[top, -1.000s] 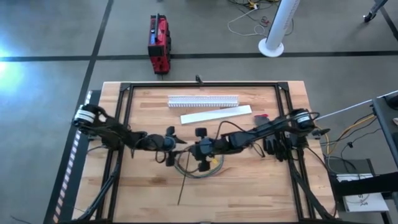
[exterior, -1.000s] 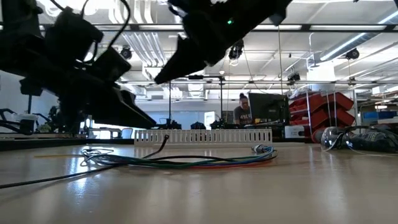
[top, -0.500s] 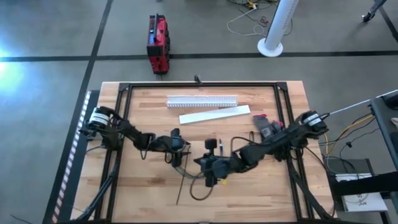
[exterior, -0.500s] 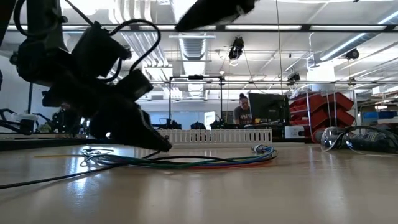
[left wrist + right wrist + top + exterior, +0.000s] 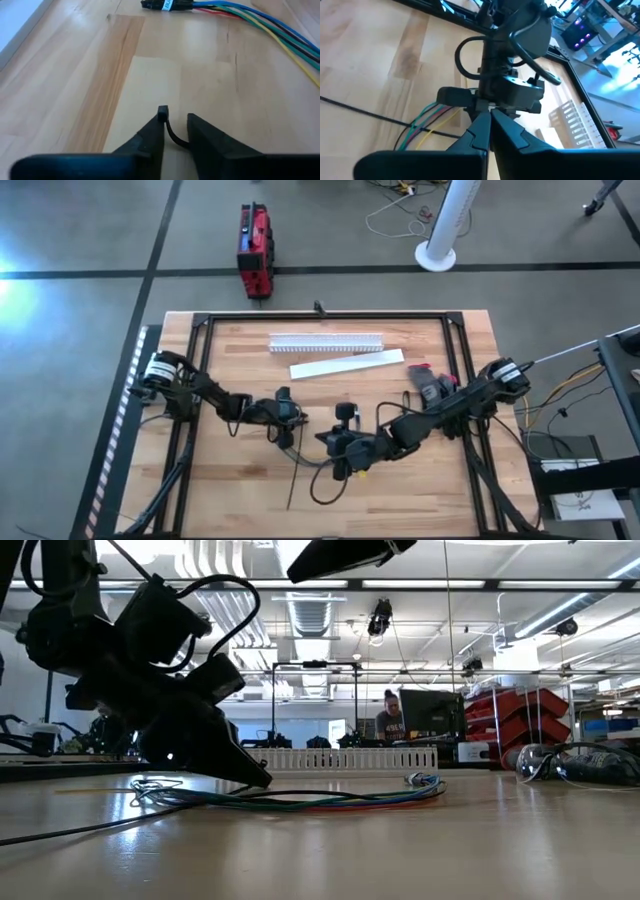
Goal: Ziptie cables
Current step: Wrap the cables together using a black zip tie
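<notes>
Changes since half a second ago are small: the right end effector (image 5: 328, 442) has slid slightly toward the desk's near edge, and the left end effector (image 5: 293, 423) sits almost where it was, a touch farther from the middle. A second ago both arms were higher up the desk, nearly meeting above the cables.

Left end effector: low over the wood, fingers (image 5: 152, 131) a little apart, with the head of a black ziptie (image 5: 166, 121) standing between them; whether the pads actually press it cannot be told. The ziptie's long tail (image 5: 292, 483) runs across the desk (image 5: 420, 490) toward the near edge.

Right end effector: fingers pressed together, tips touching, just beside the cables (image 5: 320, 477) in the high view. What, if anything, is nipped between them cannot be told.

The cables, a bundle of blue, green, red and yellow wires (image 5: 300, 801), lie flat near the desk's centre, looped between the two arms.

A slotted white cable duct (image 5: 326, 341) lies at the far side with its flat white cover (image 5: 346, 364) just beside it; what the duct holds cannot be seen.
</notes>
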### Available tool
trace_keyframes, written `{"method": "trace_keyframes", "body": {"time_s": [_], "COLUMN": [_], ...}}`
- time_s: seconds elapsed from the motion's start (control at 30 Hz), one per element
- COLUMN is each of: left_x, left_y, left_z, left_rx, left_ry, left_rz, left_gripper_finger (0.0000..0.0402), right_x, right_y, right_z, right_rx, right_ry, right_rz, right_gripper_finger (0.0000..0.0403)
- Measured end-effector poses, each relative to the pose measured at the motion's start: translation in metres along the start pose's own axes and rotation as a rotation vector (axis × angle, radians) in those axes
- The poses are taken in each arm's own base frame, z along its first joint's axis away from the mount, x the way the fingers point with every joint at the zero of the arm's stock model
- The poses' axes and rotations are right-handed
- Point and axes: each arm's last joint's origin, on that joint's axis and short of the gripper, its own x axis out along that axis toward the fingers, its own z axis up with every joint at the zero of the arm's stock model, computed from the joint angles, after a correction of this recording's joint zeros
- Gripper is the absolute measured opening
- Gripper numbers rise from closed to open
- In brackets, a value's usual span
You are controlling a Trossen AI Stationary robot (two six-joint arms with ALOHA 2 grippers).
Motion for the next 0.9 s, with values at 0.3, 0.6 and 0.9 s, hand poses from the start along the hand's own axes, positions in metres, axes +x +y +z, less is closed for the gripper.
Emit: {"method": "trace_keyframes", "body": {"time_s": [0.3,0.6,0.9], "left_x": [-0.004,-0.008,-0.015], "left_y": [0.000,-0.006,-0.025], "left_z": [0.008,0.007,0.004], "left_rx": [-0.003,0.033,0.081], "left_ry": [-0.036,-0.044,-0.087], "left_rz": [0.001,-0.016,0.026], "left_gripper_finger": [0.0003,0.0000,0.0000], "right_x": [0.005,0.034,0.066], "right_y": [0.003,0.003,0.003], "right_z": [-0.007,-0.033,-0.069], "right_rx": [-0.009,0.076,0.204], "right_ry": [0.022,0.103,-0.012], "right_rz": [0.008,0.062,0.041], "right_gripper_finger": [0.0000,0.0001,0.0070]}}
